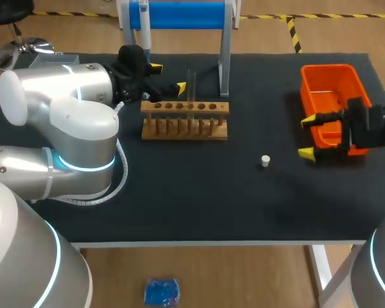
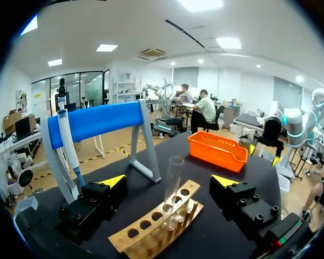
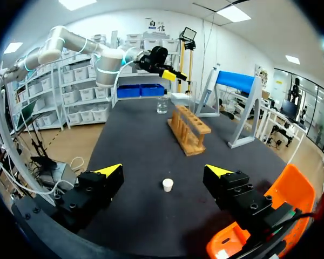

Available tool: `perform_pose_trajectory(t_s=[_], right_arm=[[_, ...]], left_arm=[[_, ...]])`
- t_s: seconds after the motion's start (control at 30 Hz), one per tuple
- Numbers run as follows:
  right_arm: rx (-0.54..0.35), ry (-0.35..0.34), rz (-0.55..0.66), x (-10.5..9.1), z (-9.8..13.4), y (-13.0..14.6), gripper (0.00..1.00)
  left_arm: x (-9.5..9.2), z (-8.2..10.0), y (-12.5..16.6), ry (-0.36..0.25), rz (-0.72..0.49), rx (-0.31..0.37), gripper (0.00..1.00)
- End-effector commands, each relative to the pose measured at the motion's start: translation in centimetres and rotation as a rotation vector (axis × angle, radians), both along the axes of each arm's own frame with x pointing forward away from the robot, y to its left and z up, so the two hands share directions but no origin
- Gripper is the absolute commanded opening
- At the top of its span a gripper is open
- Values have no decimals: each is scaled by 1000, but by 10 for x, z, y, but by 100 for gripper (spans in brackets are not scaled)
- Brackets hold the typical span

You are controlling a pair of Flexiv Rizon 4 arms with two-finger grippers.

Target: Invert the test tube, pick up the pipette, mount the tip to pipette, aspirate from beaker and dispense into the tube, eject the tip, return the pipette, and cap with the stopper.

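**Operator:** Where's the tube, and am I holding anything?

**Guide:** You're holding nothing. Your left end effector point(image 1: 168, 77) is spread wide. The test tube point(image 2: 174, 178) sits just ahead of the gap between its fingers, untouched, standing upright in a hole of the wooden rack point(image 1: 185, 120). Your right end effector point(image 1: 307, 136) is released too, near the stopper point(image 1: 265, 161) on the desk point(image 1: 179, 192).

**Operator:** How will the tube handle?

**Guide:** It is probably thin glass: light, rigid, slick and easy to crack. Take it on the bare stretch above the rack, below the rim. Squeeze gently and lift straight up, so it doesn't lever against the hole.
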State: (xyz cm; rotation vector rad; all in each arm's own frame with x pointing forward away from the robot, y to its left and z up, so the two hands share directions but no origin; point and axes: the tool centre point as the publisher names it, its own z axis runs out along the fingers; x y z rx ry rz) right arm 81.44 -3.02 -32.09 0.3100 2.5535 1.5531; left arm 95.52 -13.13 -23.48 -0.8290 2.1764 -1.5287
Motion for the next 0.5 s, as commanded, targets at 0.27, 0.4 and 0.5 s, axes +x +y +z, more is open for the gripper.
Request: perform_pose_trajectory(t_s=[0.27, 0.4, 0.5], right_arm=[[-43, 16, 3, 1, -47, 23, 100], [-40, 15, 7, 6, -57, 29, 100], [-40, 16, 22, 8, -64, 35, 100]], left_arm=[[1, -2, -1, -3, 1, -4, 100], [1, -2, -1, -3, 1, -4, 100], [1, -2, -1, -3, 1, -4, 100]])
